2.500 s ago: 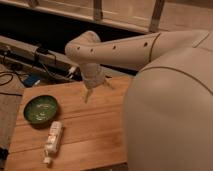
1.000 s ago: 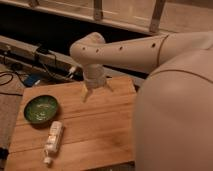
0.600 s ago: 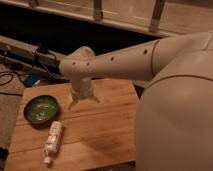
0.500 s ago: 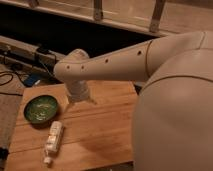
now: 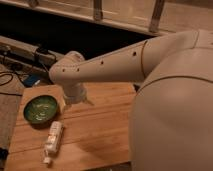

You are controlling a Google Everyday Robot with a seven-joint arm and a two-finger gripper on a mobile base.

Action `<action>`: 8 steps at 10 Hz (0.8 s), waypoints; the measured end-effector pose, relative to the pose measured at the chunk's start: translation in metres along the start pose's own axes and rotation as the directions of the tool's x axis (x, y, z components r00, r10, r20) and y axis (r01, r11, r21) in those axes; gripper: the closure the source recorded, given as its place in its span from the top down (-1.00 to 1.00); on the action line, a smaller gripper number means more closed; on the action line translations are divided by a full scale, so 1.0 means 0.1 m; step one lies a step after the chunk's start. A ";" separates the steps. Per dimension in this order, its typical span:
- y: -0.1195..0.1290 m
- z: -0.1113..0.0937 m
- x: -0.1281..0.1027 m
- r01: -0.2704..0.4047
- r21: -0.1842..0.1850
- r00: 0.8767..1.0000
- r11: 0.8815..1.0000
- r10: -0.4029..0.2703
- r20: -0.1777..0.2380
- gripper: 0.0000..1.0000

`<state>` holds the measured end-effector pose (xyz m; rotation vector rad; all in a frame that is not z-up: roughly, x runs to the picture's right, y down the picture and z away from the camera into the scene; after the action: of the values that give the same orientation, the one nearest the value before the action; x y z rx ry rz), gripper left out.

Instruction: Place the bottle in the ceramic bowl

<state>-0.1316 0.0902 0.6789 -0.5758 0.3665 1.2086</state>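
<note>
In the camera view, most of the right half of the frame is taken up by the robot's big white body (image 5: 175, 120). The white arm (image 5: 110, 62) is stretched out from it toward the left, across a wooden desk (image 5: 105, 132).

The gripper (image 5: 77, 100) is found at the end of that arm, a bit left of centre. It is hung over the desk just to the right of the ceramic bowl (image 5: 40, 110). The jaws are spread wide and nothing is held in them. They're mostly tucked under the wrist, tbh, so not much more can be said about them. The gripper is held well above the desk, not touching it.

The ceramic bowl is set on the left part of the desk. It's round, shallow and glossy green, with a darker rim and a lighter mottled inside.

The bottle (image 5: 53, 141) is laid flat on the desk at the lower left of the frame, outside the bowl and just below it. It's pointed nearly up and down in the picture with a slight slant. The small white cap is turned toward the bottom edge, and the other end is just beside the bowl's lower right rim. Whether the bottle and the rim actually touch can't be made out. The bottle is also well clear of the gripper, which sits higher up in the frame.

Past the desk, some dark cables (image 5: 10, 77) and a small blue thing (image 5: 31, 80) can be seen at the upper left. A row of pale posts (image 5: 97, 10) is lined up along the top edge.
</note>
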 end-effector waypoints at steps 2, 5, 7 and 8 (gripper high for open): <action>0.17 0.16 0.03 0.040 -0.011 0.999 0.999 -0.041 -0.026 0.60; 0.52 0.69 0.23 0.081 -0.046 0.992 0.996 -0.085 -0.095 0.60; 0.76 0.95 0.34 0.092 -0.065 0.987 0.994 -0.100 -0.123 0.60; 0.92 1.00 0.34 0.116 -0.063 0.984 0.991 -0.123 -0.127 0.60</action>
<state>-0.2114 0.1978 0.7206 -0.7175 0.4039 1.0708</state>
